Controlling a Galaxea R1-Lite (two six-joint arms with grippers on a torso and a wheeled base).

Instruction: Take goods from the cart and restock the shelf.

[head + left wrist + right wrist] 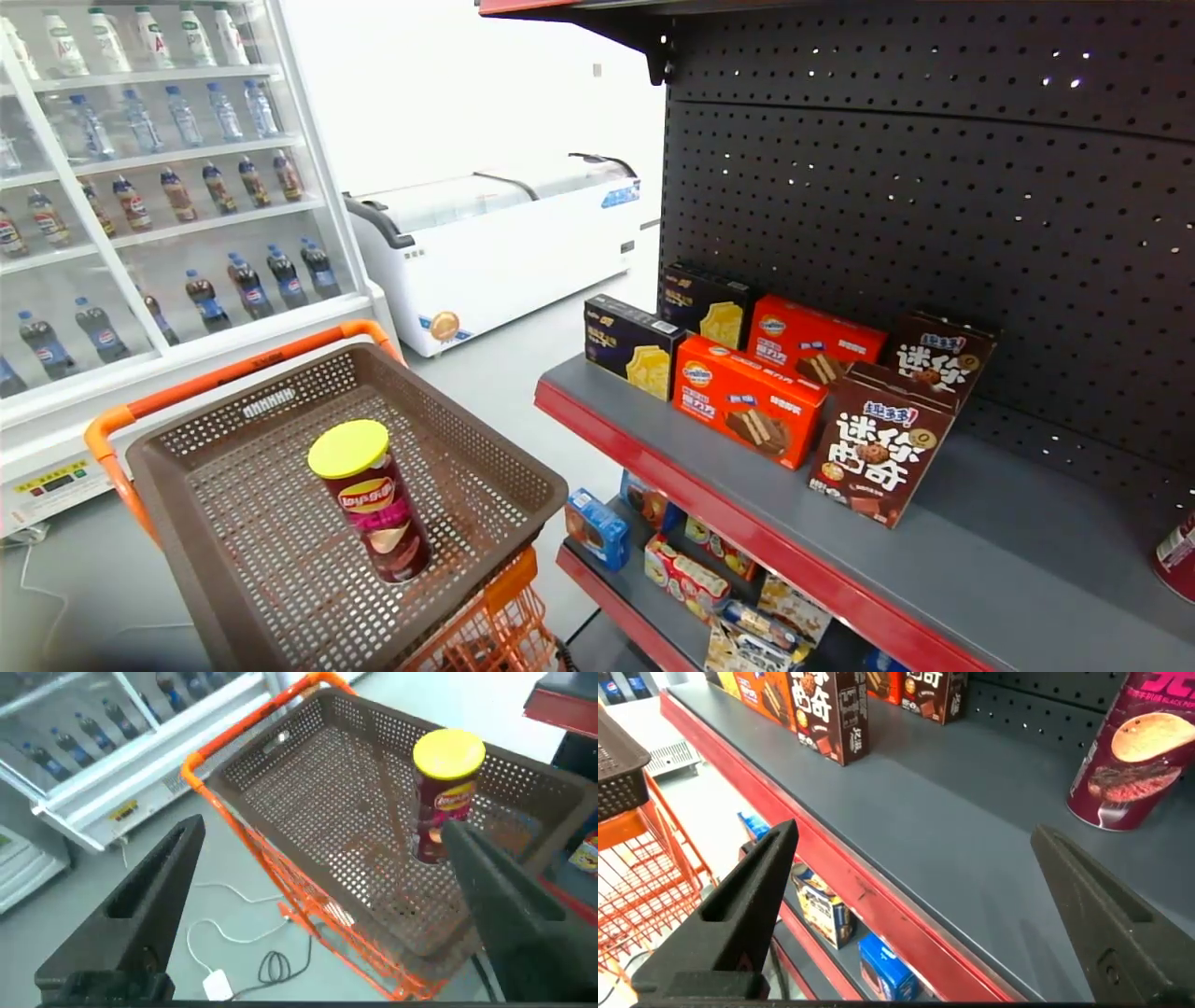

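Observation:
A dark red chip can (372,499) with a yellow lid stands upright in the cart's brown mesh basket (233,448). In the left wrist view my left gripper (320,831) hangs open above the basket, off to the side of the can (444,798), with nothing between its fingers. My right gripper (913,833) is open over the grey shelf deck (952,831) and holds nothing. A second dark red chip can (1125,756) stands on that deck near the pegboard, apart from the gripper; its edge shows at the shelf's right end (1178,558).
Black, orange and brown snack boxes (747,397) stand in rows on the shelf's left part. The shelf has a red front lip (709,523), with a lower shelf of goods (686,574) beneath. The cart's orange handle (215,378) faces a drinks cooler (140,187). A white cable (220,952) lies on the floor.

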